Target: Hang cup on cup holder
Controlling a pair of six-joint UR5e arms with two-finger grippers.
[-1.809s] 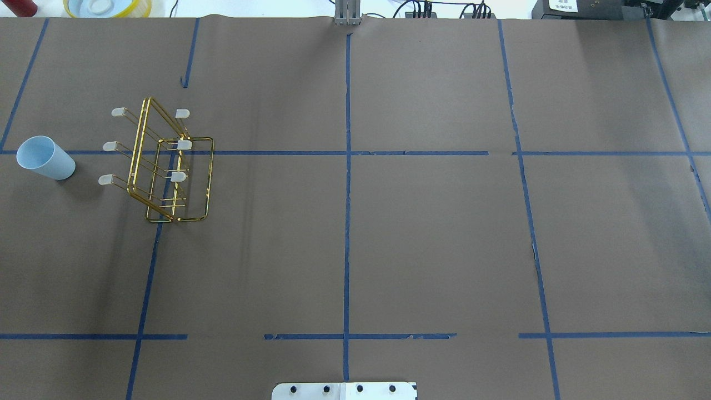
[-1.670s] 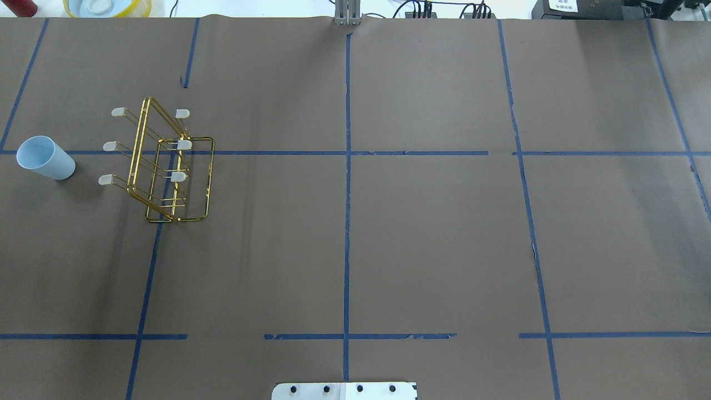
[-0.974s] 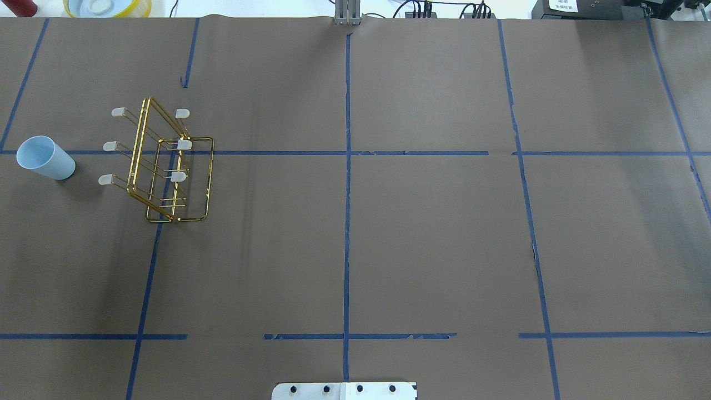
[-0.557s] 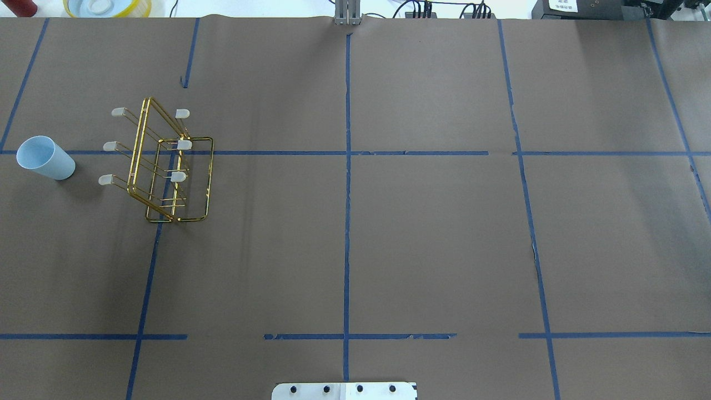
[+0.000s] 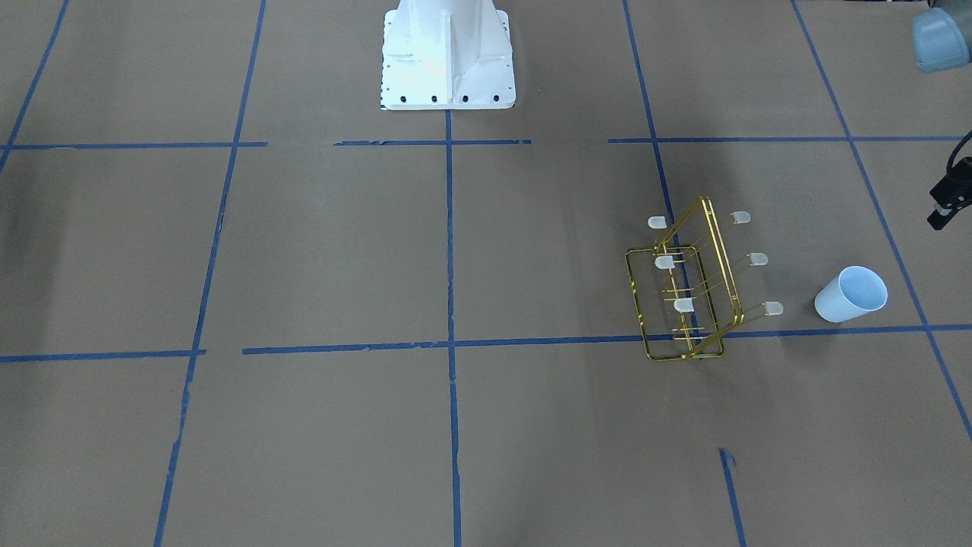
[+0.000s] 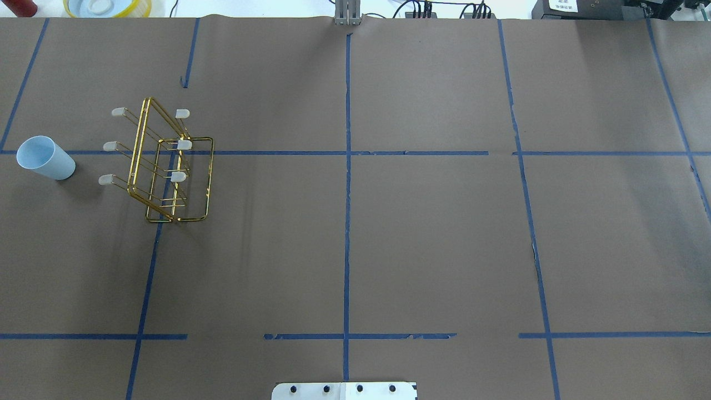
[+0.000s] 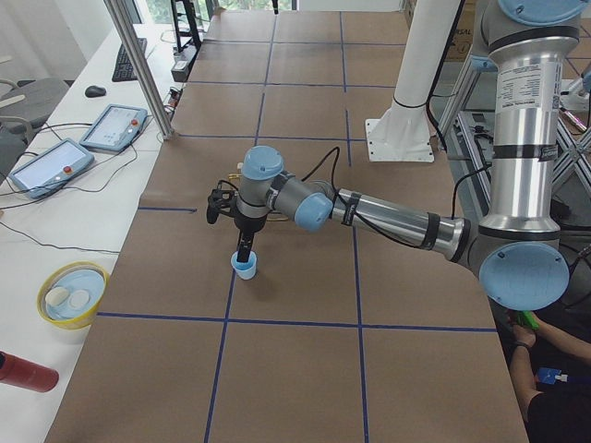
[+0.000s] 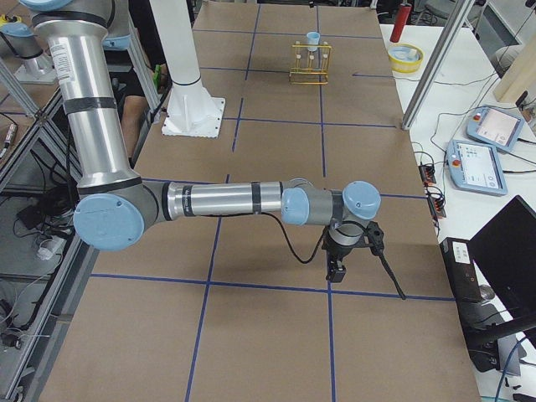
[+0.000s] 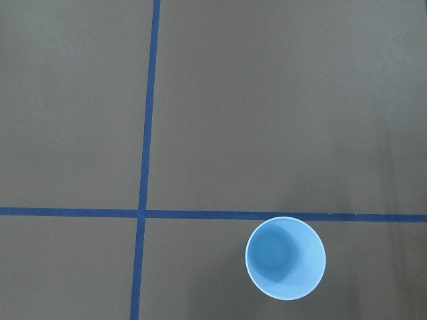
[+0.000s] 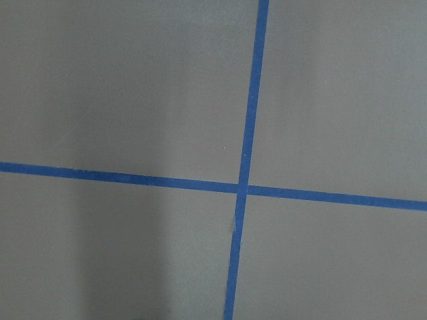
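On the left side of the tabletop (image 6: 389, 233), nothing has shifted over the last couple of seconds. The cup (image 6: 44, 158) stands mouth-up exactly where it stood. The rack (image 6: 169, 166) sits unmoved to its right, apart from it, with three of its white-capped prongs (image 6: 109, 146) reaching toward the cup. No prong carries anything. Neither arm enters the overhead view, then or now, so the stillness there says only that the cup has not been touched.

Seen from the left end of the tabletop, the left claw (image 7: 242, 245) hangs above the cup, pointing down. Whether it is spread or clenched I cannot tell from that angle. Its own camera shows no fingers, only the cup's open mouth low and right of centre, which suggests the claw is not yet squared over the cup.

The right claw (image 8: 337, 268) hangs over a crossing of blue tape lines (image 10: 247, 187) on the right side, well apart from both things. Its state cannot be told either.

Judged so, the task is at its very start: the pick-up lies ahead, and the hanging after it.
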